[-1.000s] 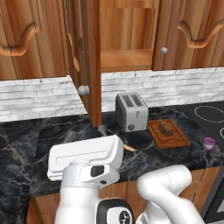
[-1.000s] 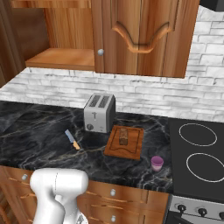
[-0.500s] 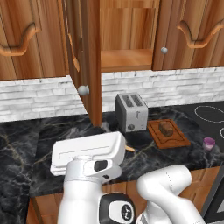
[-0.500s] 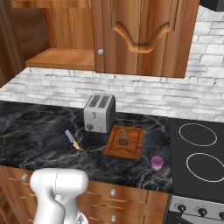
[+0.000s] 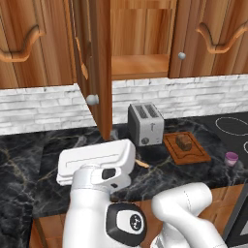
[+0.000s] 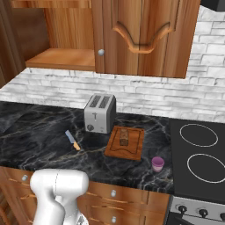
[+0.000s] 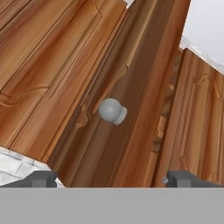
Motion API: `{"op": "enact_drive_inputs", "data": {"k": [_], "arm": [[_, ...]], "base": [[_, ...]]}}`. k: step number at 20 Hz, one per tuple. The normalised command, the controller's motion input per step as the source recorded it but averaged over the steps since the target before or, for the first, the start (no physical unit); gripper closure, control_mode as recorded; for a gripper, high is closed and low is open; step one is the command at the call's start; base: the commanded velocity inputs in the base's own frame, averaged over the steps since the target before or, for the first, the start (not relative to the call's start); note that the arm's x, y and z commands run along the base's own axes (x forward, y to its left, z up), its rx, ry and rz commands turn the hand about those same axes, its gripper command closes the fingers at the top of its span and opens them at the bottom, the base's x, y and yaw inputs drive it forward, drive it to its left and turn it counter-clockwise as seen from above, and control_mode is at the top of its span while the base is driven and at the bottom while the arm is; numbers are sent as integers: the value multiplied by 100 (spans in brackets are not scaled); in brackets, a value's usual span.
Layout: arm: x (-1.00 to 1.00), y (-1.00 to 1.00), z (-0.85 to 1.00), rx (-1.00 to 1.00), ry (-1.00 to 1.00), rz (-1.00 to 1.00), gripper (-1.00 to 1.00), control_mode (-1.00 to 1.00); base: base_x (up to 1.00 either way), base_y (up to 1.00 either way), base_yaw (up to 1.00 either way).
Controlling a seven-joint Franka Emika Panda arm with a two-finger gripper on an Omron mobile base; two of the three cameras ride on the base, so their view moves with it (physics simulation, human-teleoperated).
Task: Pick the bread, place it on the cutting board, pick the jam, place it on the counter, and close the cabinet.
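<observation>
The bread (image 5: 183, 141) (image 6: 124, 136) lies on the cutting board (image 5: 199, 153) (image 6: 134, 148), right of the toaster. The jam (image 5: 231, 158) (image 6: 157, 164) stands on the black marble counter (image 5: 29, 160) (image 6: 35, 136) near its front edge, beside the stove. The cabinet (image 5: 140, 65) is open, its door (image 5: 94, 63) swung out towards me and its shelf bare. In the hand view my gripper (image 7: 111, 179) is open, its fingertips (image 7: 41, 178) wide apart, facing the door's edge and round silver knob (image 7: 112, 110) from a short distance. Nothing is between the fingers.
A silver toaster (image 5: 144, 123) (image 6: 100, 113) stands at the back of the counter. A knife (image 6: 72, 140) lies left of the board. The stove (image 6: 197, 149) is at the right. Closed cabinet doors (image 6: 140, 35) hang on either side of the open one.
My hand has risen slightly. The bread, the jam and the cabinet door have not moved.
</observation>
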Motion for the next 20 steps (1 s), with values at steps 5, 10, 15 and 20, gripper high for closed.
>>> {"op": "enact_drive_inputs", "data": {"k": [5, 10, 15, 20], "arm": [[21, 0, -6, 0, 0, 0, -100, -100], [23, 0, -6, 0, 0, -1, -100, -100], [25, 0, -3, 0, 0, -1, -100, -100], [26, 0, -2, 0, 0, -1, -100, -100]], "base": [[0, 0, 0], [0, 0, 0], [0, 0, 0], [0, 0, 0]]}}
